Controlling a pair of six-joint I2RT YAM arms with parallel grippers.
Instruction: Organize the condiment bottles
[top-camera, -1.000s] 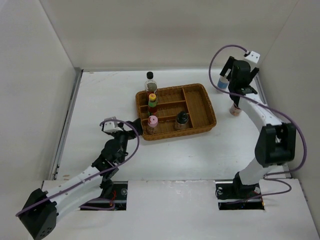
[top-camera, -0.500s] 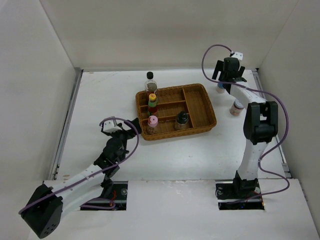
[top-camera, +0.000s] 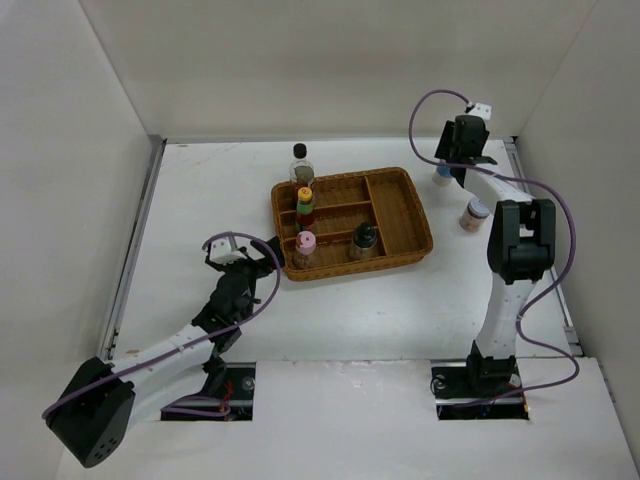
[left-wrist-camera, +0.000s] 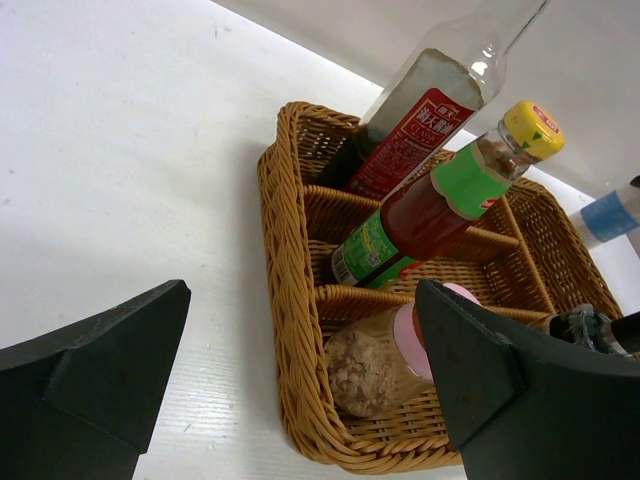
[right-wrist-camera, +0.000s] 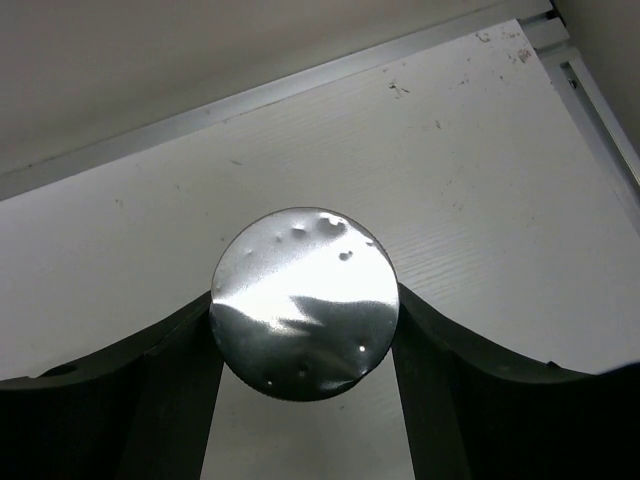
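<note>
Left gripper (top-camera: 257, 256): jaws spread wide and holding nothing. It sits just off the near-left corner of the brown wicker tray (top-camera: 420, 222), over the white counter (top-camera: 200, 200).
Pink-lidded jar (left-wrist-camera: 385, 355): the bottle closest to the left gripper, in the tray's near-left compartment. In the left wrist view it lies ahead, between the two spread fingers, and touches neither.
Yellow-capped red bottle (left-wrist-camera: 430, 205): one compartment further back in the tray's left column, with a green label around its body.
Tall clear black-capped bottle (top-camera: 300, 165): at the tray's far-left corner, behind the red bottle, with dark liquid and a red label.
Dark shaker (top-camera: 364, 238): in the tray's near row, to the right of the pink-lidded jar, with no wicker divider between them.
Right gripper (right-wrist-camera: 305, 318): closed on the white blue-labelled bottle (top-camera: 441, 176). The bottle's shiny round silver top fills the gap and both fingers touch its sides. It is at the far right of the counter, well apart from the tray; whether the bottle is off the surface cannot be told.
Purple-lidded jar (top-camera: 473, 213): standing on the counter right of the tray, nearer the arm bases than the right gripper and apart from it.
</note>
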